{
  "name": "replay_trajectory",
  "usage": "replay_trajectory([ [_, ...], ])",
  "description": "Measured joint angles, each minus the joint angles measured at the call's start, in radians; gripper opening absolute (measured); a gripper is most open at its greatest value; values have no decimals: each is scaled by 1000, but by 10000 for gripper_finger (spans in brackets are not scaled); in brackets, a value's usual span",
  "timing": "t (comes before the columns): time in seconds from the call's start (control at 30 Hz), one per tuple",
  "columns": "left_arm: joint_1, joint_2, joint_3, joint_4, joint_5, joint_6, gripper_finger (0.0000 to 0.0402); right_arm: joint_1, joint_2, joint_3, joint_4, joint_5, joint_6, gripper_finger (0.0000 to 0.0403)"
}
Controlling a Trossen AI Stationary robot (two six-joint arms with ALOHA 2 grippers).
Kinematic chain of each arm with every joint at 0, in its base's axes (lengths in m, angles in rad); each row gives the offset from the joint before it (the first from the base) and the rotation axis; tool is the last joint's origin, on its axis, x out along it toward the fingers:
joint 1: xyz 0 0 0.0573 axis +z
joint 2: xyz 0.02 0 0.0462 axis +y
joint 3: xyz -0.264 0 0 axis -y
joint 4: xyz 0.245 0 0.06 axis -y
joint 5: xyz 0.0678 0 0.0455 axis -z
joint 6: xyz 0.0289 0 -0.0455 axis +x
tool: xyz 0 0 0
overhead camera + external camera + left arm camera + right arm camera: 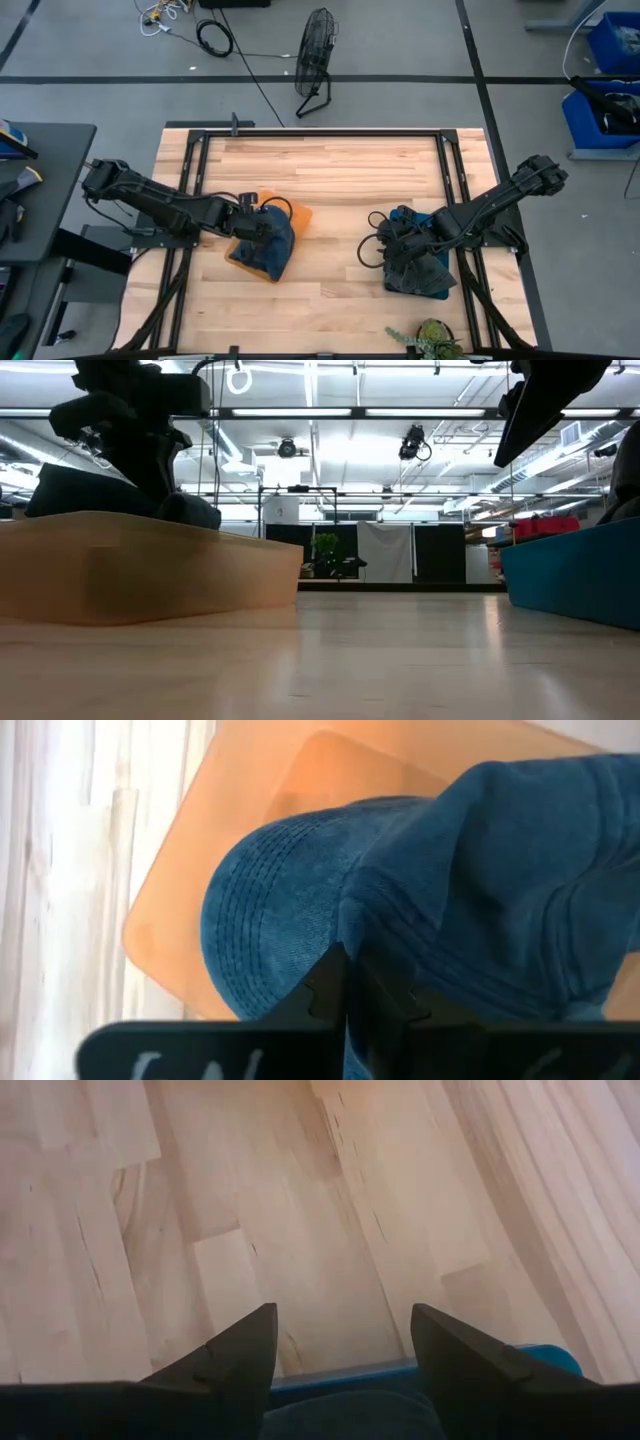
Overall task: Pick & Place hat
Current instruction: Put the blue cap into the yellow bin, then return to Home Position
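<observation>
Two hats, two bins, one arm on each.

On the table [330,170], the left gripper [352,990] is pinched closed on a fold of the blue hat [268,240], which lies on the orange bin [296,214] at table left. The right gripper [342,1342], jaws spread and empty, hangs over a second dark hat [412,262] on the blue bin [445,292] at table right.

Open industrial lab: taped concrete floor [400,95], floor fan [316,60], blue bins [612,45].
</observation>
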Motion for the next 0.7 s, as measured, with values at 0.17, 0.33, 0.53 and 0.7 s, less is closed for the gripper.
replay_trajectory([
  [0.17, 0, 0, 0, 30, 4, 4, 52, 0, 0, 0, 2, 0, 0, 236],
  [0.33, 1, 0, 1, 71, 3, -19, 95, 0, 0, 0, 9, 27, 0, 236],
  [0.53, -12, -10, 149, -66, 4, -114, 131, 0, 0, 8, 23, -18, -22, 236],
  [0.7, -47, -43, 363, -219, -7, -117, 134, 1, -20, 82, -42, -108, -45, 236],
])
